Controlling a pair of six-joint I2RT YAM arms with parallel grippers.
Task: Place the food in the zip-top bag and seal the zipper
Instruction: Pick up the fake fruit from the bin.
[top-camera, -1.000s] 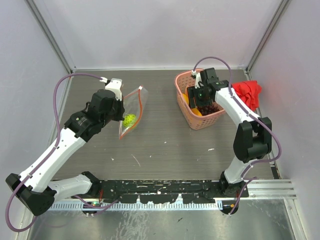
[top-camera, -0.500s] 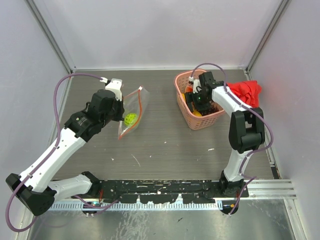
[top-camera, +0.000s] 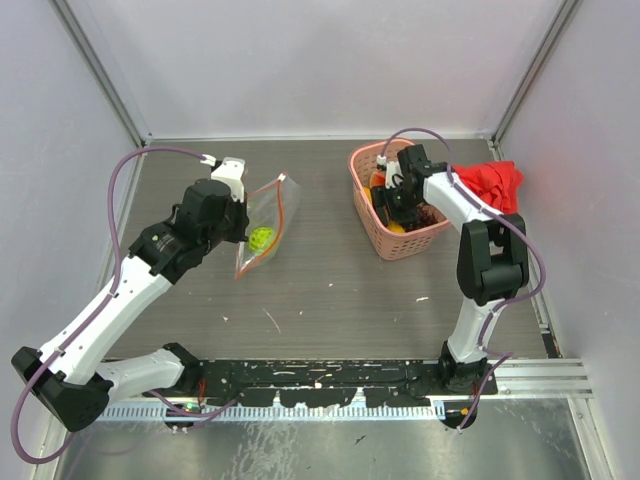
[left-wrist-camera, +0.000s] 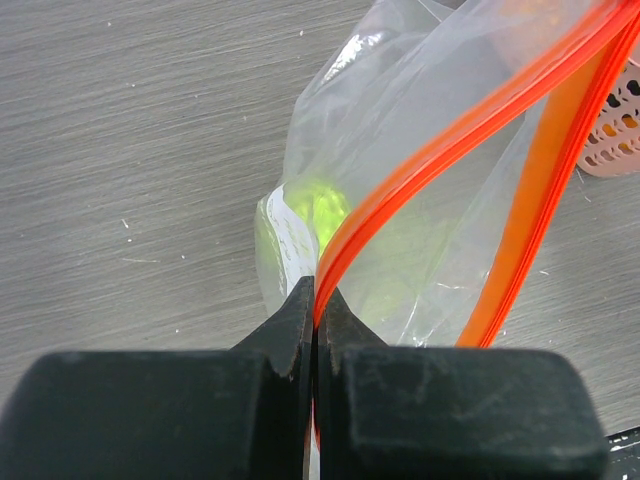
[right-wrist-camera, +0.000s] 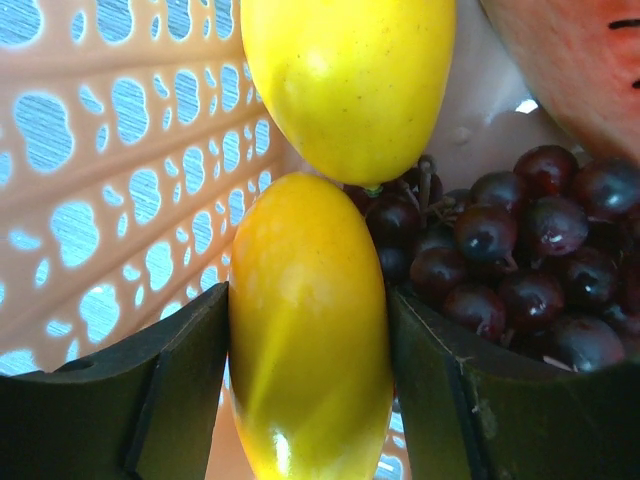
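Bright, even, diffuse light throughout.
Only faint soft shadows on the table (top-camera: 330, 280); crisp from overhead, blurred close-up at the fingers (left-wrist-camera: 430, 410); pale glare across the zip-top bag (left-wrist-camera: 420, 130).

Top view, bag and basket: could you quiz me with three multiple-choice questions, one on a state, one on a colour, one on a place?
1. The right gripper is: A open and holding nothing; B holding the red cloth; C shut on an orange-yellow fruit in the pink basket.
2. The zipper is: A orange-red; B blue; C white.
3. The lime-green ball lies: A in the basket; B inside the clear bag; C on the cloth.
Answers: C, its fingers press both sides of the fruit; A, the strip reads orange-red in the left wrist view; B, green shows through the plastic.
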